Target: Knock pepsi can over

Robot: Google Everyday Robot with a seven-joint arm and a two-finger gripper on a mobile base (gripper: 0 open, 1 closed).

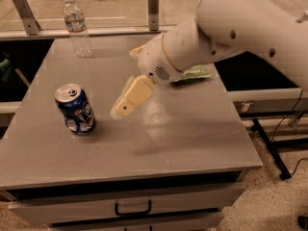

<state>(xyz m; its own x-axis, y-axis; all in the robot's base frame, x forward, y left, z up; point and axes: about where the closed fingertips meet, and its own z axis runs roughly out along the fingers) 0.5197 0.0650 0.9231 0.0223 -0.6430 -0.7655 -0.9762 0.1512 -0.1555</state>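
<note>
The pepsi can (76,109) is blue with a silver top and white markings. It stands upright, slightly tilted, on the left part of the grey table (192,143). My gripper (121,109) hangs from the white arm above the table's middle, its cream fingers pointing down and left. Its tip is a short way right of the can and not touching it.
A clear plastic water bottle (77,27) stands at the table's back left. A green bag (195,73) lies behind the arm at the back right. Drawers with a black handle (133,210) sit under the tabletop. Cables lie on the floor at right.
</note>
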